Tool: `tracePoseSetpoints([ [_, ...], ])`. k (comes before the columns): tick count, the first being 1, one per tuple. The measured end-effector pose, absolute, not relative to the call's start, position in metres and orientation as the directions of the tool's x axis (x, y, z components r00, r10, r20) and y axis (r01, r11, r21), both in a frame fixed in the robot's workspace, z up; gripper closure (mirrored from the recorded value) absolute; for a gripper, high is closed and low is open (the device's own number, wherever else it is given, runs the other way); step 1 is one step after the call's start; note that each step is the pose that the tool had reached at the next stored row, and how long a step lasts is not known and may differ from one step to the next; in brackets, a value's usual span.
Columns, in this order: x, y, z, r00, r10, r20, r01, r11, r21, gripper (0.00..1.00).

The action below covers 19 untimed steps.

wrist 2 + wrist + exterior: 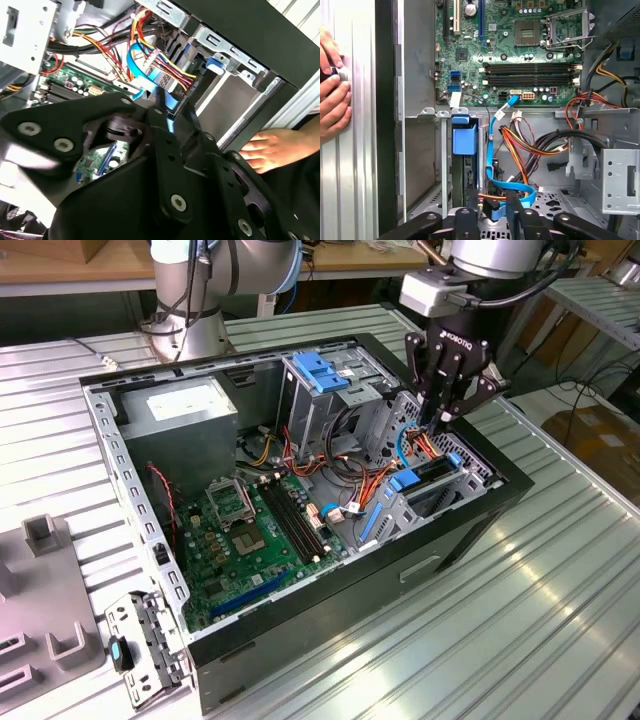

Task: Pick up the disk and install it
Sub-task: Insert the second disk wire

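The disk (428, 476) sits on edge in the drive cage at the exterior view's right side of the open computer case (480, 530), with blue rail ends at both ends. In the first wrist view its blue rail tab (464, 136) tops the slot. My gripper (441, 422) hangs just above the disk, its fingers part open. It stands among the blue flat cable (496, 150) and the orange wires. In the second wrist view the fingers stand apart beside that blue cable. I see nothing clearly held between the fingers.
A person's hands (332, 95) rest on the ribbed table beside the case wall. Inside the case are the motherboard (250, 530), a grey power-supply box (190, 405), a light-blue latch plate (320, 370) and cable bundles. Grey fixtures (50, 580) lie at the exterior view's left.
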State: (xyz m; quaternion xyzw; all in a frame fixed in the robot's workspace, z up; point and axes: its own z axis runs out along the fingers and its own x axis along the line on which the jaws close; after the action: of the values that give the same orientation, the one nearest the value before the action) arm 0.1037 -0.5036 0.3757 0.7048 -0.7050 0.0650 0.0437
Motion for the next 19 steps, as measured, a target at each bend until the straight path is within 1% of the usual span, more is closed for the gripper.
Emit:
tracePoseSetpoints([
  [1,0.104,-0.504,0.375,-0.003,-0.987,0.162,-1.000,-0.002,-0.030,0.71],
  [2,0.104,-0.504,0.374,-0.003,-0.986,0.168,-1.000,-0.002,-0.030,0.71],
  [3,0.104,-0.504,0.373,-0.003,-0.983,0.182,-1.000,-0.003,-0.030,0.78],
  [5,0.104,-0.504,0.372,-0.003,-0.980,0.199,-1.000,-0.003,-0.030,0.78],
  [7,0.104,-0.504,0.370,-0.003,-0.975,0.222,-1.000,-0.004,-0.030,0.78],
  [8,0.104,-0.504,0.368,-0.003,-0.974,0.226,-1.000,-0.004,-0.030,0.78],
  [13,0.104,-0.504,0.364,-0.003,-0.974,0.228,-1.000,-0.004,-0.030,0.76],
  [14,0.104,-0.504,0.364,-0.003,-0.974,0.228,-1.000,-0.004,-0.030,0.70],
  [18,0.104,-0.504,0.363,-0.003,-0.974,0.228,-1.000,-0.004,-0.030,0.70],
  [19,0.104,-0.504,0.363,-0.003,-0.974,0.228,-1.000,-0.004,-0.030,0.72],
])
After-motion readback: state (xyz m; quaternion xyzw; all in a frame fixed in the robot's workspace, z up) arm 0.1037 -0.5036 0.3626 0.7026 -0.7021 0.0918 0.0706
